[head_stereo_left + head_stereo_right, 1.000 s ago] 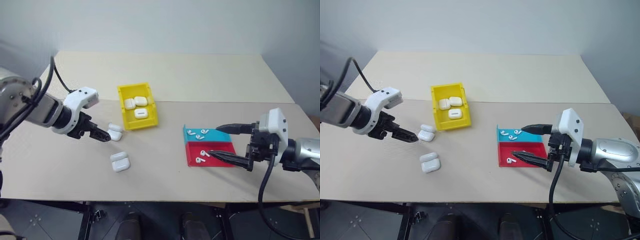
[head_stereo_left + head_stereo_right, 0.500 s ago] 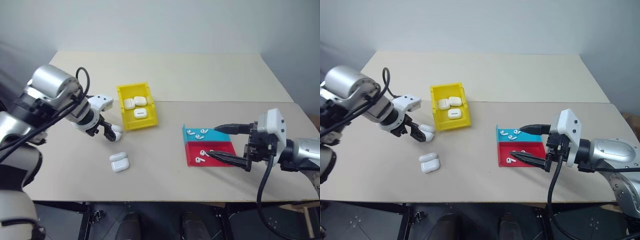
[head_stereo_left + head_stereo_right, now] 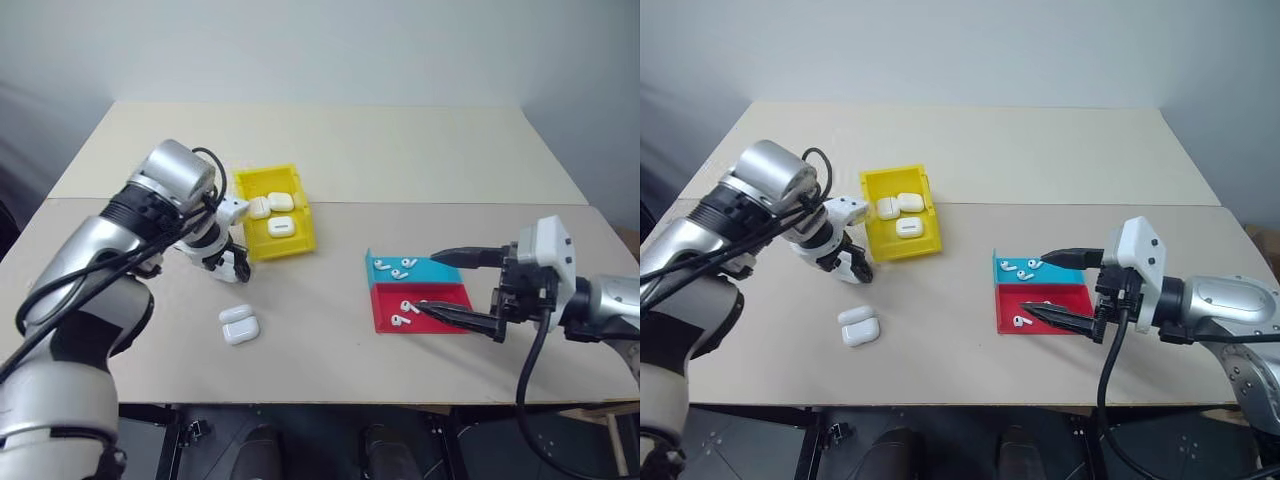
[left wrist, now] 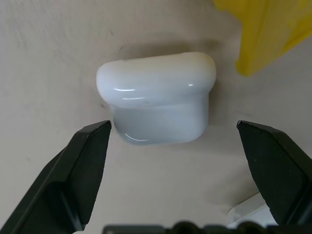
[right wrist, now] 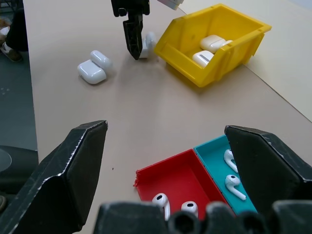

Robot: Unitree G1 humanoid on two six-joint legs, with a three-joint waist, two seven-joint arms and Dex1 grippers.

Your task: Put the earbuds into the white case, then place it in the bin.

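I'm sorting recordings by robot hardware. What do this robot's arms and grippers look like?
Both arms are silver-grey metal with rounded joints and loose black cables. Each wrist has a white housing on a black mount. The left gripper and right gripper each have two black, tapered, wedge-shaped fingers.

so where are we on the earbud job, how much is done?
Done: three white cases lie in the yellow bin.
In hand: the open left gripper straddles a white case on the table beside the bin, not yet gripped.
Left: an open case on the table, earbuds in the red and blue trays; the right gripper is open, empty.
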